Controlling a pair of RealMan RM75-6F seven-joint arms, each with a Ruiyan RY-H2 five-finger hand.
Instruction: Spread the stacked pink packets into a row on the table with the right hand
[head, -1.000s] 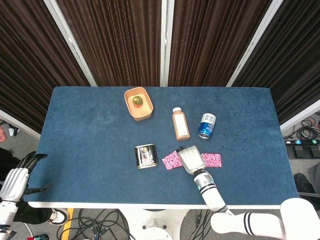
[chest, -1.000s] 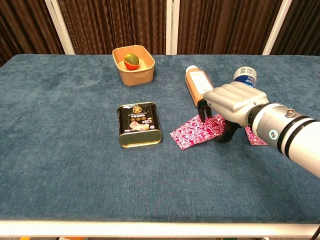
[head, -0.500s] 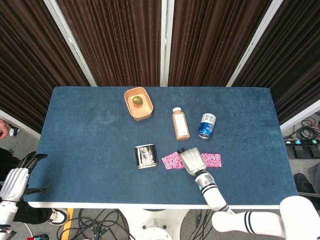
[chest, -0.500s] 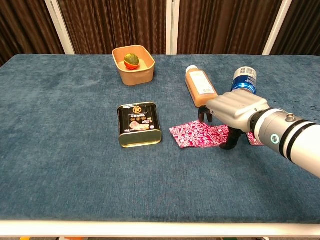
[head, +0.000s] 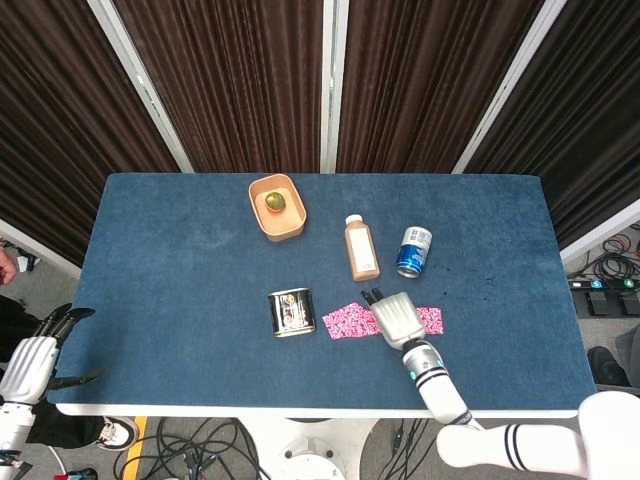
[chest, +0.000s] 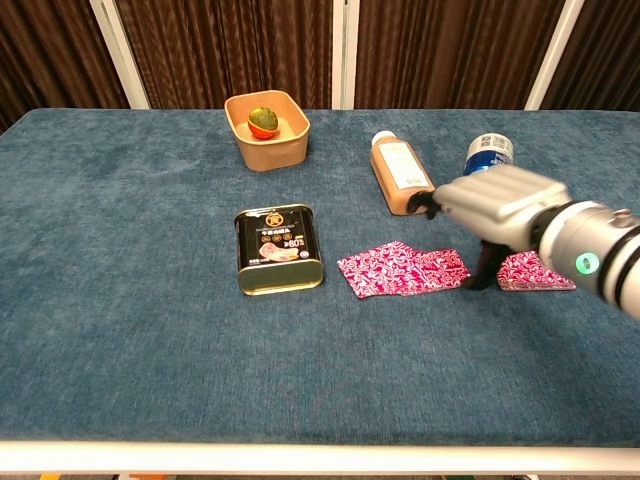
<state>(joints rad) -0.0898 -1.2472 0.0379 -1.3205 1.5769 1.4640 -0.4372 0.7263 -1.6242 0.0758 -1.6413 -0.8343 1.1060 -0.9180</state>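
The right hand (chest: 495, 205) arches over the pink packets (chest: 400, 270) near the table's (head: 180, 260) front edge, fingers spread and holding nothing, thumb tip down between them, moving toward the one on the right. The left hand (head: 35, 355) hangs open off the front-left corner, unneeded for this task.
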